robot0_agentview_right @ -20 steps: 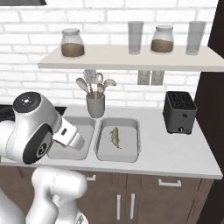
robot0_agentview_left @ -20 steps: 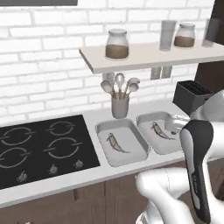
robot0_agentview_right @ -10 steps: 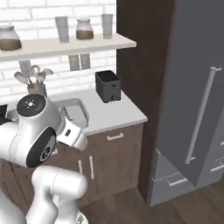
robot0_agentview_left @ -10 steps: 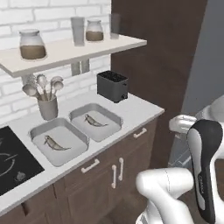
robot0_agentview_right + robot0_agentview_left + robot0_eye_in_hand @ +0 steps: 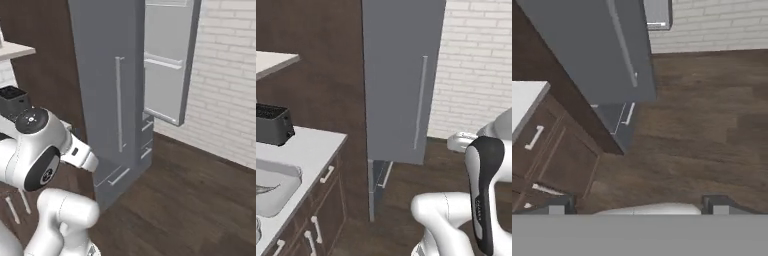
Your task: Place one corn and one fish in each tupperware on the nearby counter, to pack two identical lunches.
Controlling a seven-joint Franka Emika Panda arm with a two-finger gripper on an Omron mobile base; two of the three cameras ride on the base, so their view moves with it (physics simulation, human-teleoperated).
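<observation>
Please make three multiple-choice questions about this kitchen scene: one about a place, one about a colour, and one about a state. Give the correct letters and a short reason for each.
1. Where is the toaster?
A. on the counter
B. on the wooden floor
C. inside the fridge

2. What colour is the tall fridge door?
A. yellow
B. grey
C. red

3. In what state is the end effector?
A. shut on a fish
B. shut on a corn
C. open and empty

Answers:
1. A, the left base view shows the dark toaster standing on the pale counter, behind the tupperware.
2. B, the door and its long handle are grey in all views.
3. C, in the hand view the two fingertips stand far apart with nothing between them.
</observation>
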